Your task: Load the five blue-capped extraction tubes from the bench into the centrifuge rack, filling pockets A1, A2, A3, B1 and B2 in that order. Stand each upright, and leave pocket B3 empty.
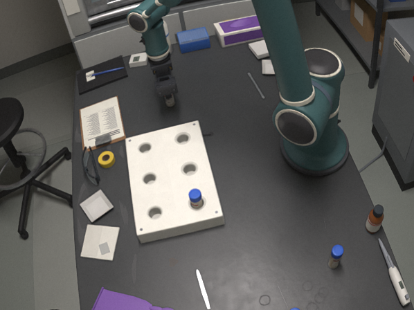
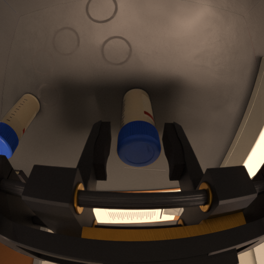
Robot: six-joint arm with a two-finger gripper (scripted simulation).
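A blue-capped tube (image 1: 169,100) stands upright on the bench beyond the far end of the rack, its cap hidden from the side camera by my gripper (image 1: 167,94). From the wrist camera the tube (image 2: 138,129) stands between the fingers of my gripper (image 2: 137,151), which is open and holds nothing. A second tube (image 2: 13,125) stands to its left in the wrist camera. The white rack (image 1: 172,178) has six pockets, and one tube (image 1: 195,199) stands upright in a near right pocket. Another tube (image 1: 335,256) stands alone at the near right of the bench.
A clipboard (image 1: 100,121) lies just left of my gripper, with glasses (image 1: 89,165) and yellow tape (image 1: 106,159) nearer. The arm's base (image 1: 313,131) stands to the right. A brown bottle (image 1: 374,218), a pipette (image 1: 394,273) and a blue box (image 1: 192,39) lie around the edges.
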